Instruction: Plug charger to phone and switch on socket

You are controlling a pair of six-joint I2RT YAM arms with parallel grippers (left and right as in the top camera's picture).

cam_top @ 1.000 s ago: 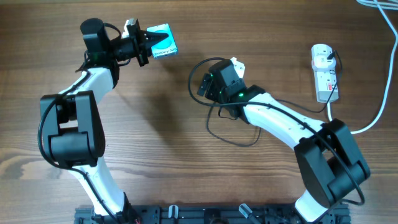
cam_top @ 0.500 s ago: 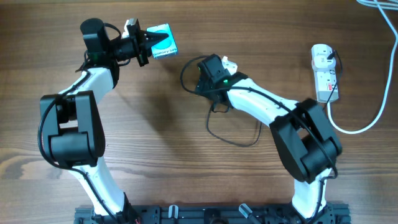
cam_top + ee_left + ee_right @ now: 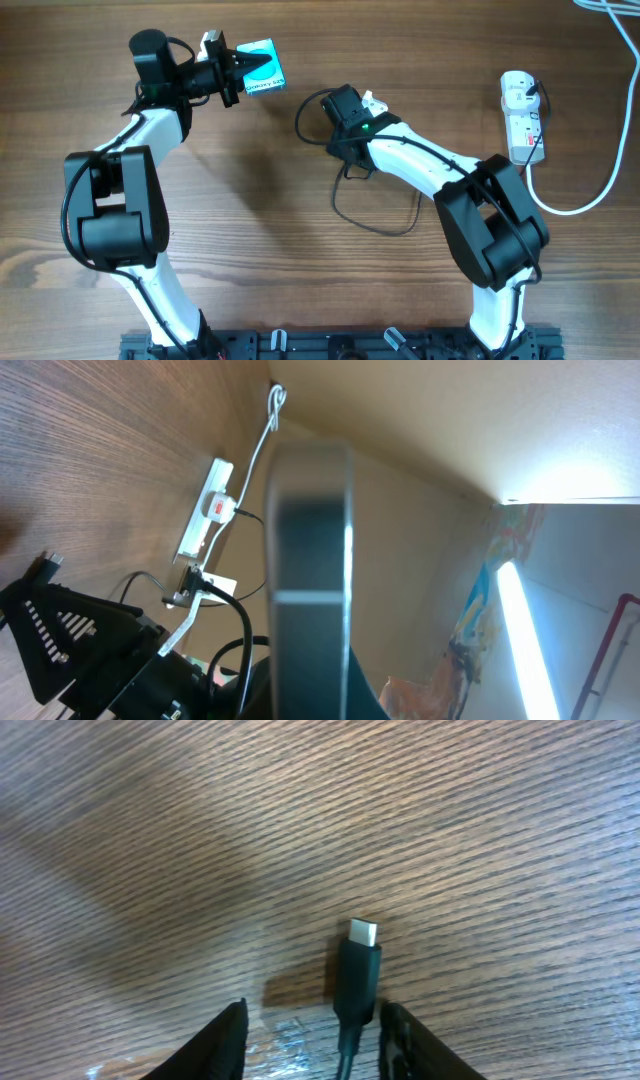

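- Between the fingers of the right gripper, the charger plug sits not yet clamped, its metal tip pointing past them above the table.
- Off to that gripper's left, the left gripper grips the phone.
- Well to its right lies the socket strip.

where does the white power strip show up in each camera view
Overhead: the power strip lies at the table's upper right, beyond the right arm.
Left wrist: upper left, a white bar with a red switch, left of the blurred phone.
Right wrist: not in it; only the charger plug on wood.
Shared landmark: the wooden table, its grain visible in all three.
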